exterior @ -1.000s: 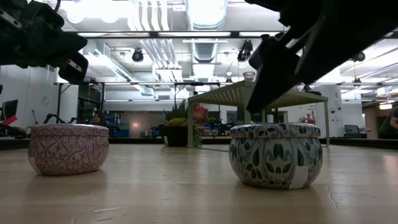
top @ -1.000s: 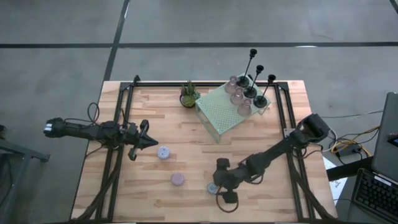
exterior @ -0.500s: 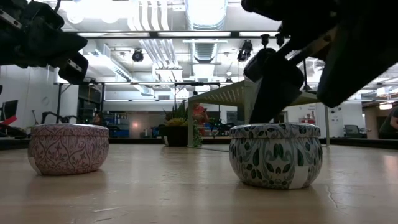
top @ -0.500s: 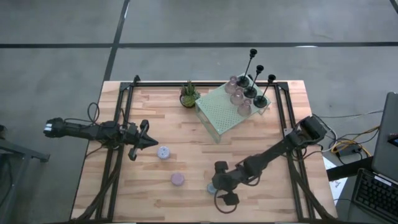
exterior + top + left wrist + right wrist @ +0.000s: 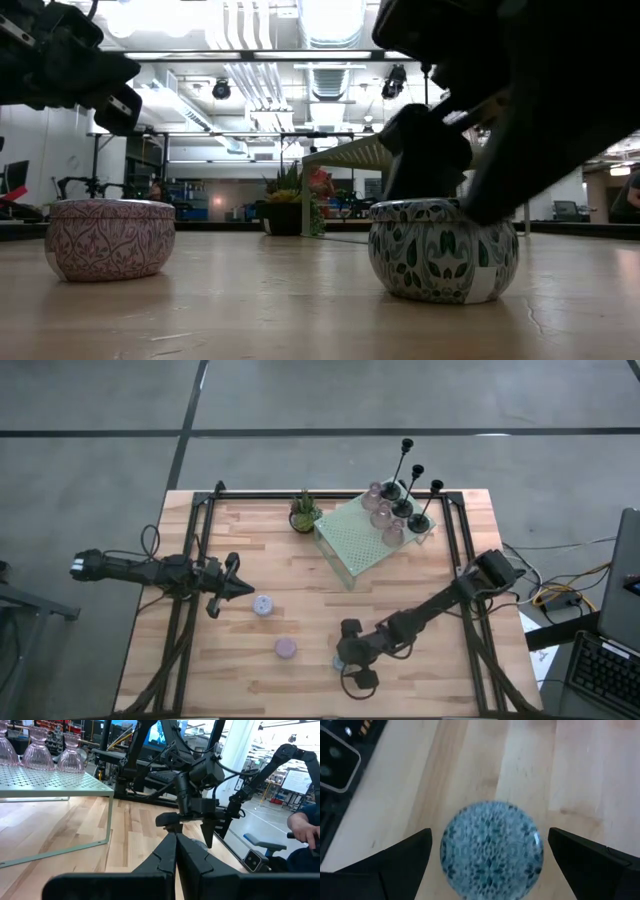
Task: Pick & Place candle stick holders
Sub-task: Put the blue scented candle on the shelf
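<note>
The blue patterned round holder (image 5: pixel 491 851) stands on its base on the table near the front; it also shows in the low view (image 5: pixel 443 250). My right gripper (image 5: pixel 490 857) is open and low over it, one finger on each side, with a gap showing at both sides. The pink holder (image 5: pixel 286 648) and the lilac holder (image 5: pixel 263 605) stand to the left. My left gripper (image 5: pixel 247 589) is shut and empty, above the table beside the lilac holder. Three black stem holders (image 5: pixel 416 485) and three glass cups (image 5: pixel 381 515) stand on the green platform (image 5: pixel 355 545).
A small potted plant (image 5: pixel 304 512) stands at the far edge, left of the platform. A black frame (image 5: pixel 190 560) runs along the table's sides. A person's hand (image 5: pixel 302 825) shows beyond the table in the left wrist view. Bare wood lies between the platform and the round holders.
My right gripper has moved down and slightly toward the table's left edge, so that its open fingers now stand on either side of the blue holder. The holder has stayed in place.
</note>
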Motion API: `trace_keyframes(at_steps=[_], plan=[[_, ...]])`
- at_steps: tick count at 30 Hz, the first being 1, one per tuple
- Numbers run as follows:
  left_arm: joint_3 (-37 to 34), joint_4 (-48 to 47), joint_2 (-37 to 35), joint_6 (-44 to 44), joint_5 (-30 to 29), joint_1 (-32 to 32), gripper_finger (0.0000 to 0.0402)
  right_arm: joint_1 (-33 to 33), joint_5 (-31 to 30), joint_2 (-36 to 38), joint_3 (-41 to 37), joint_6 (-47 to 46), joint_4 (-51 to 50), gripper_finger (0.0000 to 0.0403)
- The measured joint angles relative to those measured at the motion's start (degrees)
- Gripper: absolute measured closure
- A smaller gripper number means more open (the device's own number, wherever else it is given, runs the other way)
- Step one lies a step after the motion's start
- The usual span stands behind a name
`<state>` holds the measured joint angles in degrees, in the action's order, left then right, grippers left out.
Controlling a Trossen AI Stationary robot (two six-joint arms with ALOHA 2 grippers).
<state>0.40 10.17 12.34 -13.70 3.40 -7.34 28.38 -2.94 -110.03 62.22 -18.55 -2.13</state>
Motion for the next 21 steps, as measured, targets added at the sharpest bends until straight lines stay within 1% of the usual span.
trace_keyframes(at_steps=[7,17,21], plan=[[0.00,-0.04,0.09,0.00,0.00,-0.01,0.0387,-0.33,0.46,-0.40,0.01,0.15,-0.25,0.0037],[0.00,0.00,0.09,-0.02,-0.01,-0.01,0.0387,-0.46,1.32,-0.64,0.00,0.15,-0.28,0.0094],[0.00,0.01,0.09,-0.02,-0.02,-0.01,0.0387,-0.78,1.70,-0.64,-0.13,0.22,-0.28,0.0109]])
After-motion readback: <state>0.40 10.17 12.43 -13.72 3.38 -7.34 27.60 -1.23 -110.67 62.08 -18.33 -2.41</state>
